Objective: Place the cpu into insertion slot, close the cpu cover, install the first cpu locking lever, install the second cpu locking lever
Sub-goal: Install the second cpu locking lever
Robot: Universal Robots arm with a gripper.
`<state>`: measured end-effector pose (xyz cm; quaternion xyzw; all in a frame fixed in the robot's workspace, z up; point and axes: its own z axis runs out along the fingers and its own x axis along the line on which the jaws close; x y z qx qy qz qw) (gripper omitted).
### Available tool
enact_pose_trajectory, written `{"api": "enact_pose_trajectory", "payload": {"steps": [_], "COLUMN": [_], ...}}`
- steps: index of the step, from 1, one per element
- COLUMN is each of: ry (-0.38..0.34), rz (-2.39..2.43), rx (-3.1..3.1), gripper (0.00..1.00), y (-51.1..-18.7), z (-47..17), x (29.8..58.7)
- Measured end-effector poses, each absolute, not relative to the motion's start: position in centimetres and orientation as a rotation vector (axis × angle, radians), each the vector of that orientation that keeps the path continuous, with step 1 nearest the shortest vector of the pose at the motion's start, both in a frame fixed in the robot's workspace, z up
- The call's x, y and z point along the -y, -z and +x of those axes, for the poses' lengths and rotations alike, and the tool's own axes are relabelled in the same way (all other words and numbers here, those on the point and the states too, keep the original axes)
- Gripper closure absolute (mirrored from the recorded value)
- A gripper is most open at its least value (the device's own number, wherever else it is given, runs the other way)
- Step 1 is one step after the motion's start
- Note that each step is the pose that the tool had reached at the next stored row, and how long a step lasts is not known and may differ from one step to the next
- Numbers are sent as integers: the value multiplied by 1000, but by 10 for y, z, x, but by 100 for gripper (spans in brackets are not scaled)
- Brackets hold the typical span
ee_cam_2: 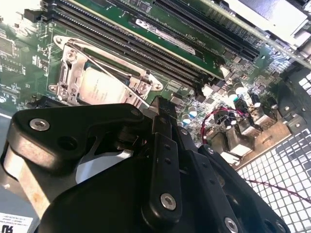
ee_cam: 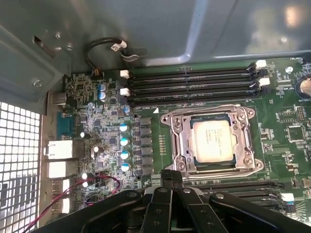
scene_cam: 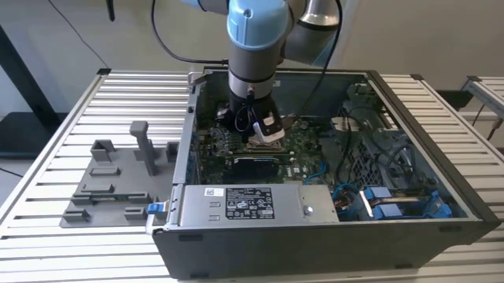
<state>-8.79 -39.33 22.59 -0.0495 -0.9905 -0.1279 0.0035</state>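
The cpu (ee_cam: 213, 141) sat flat in the insertion slot (ee_cam: 181, 145) with the cpu cover (ee_cam: 212, 112) framing it, on the green motherboard (ee_cam: 286, 131) just ahead of the gripper (ee_cam: 171, 177); whether the gripper was apart or together I could not tell, and nothing was seen in it. The chip looked light, stiff and fragile, likely best taken by its edges; the thin wire locking lever (ee_cam_2: 109, 76) looked springy, best caught near its free end. The white label on the power supply (scene_cam: 248, 203) carried print too small to read; the cpu face's marking was likewise unreadable.
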Motion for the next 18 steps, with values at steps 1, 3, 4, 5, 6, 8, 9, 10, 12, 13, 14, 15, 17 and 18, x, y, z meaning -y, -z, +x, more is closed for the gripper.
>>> {"api": "enact_pose_trajectory", "payload": {"steps": [1,3,4,5,6,8,9,10,12,13,14,15,17,18], "ry": [401,401,401,401,401,401,401,401,401,401,400,398,396,396], "rz": [-155,-155,-155,-155,-155,-155,-155,-155,-155,-155,-155,-155,-155,-155], "rx": [3105,3105,3105,3105,3105,3105,3105,3105,3105,3105,3105,3105,3106,3106], "gripper": [89,89,89,89,89,89,89,89,89,89,89,89,89,89], "y": [-225,-222,-220,-219,-218,-215,-214,-213,-211,-210,-209,-208,-207,-207], "z": [-88,-89,-90,-91,-91,-92,-93,-93,-94,-94,-94,-94,-94,-94], "x": [393,392,392,392,392,392,391,391,390,390,389,389,388,387]}}
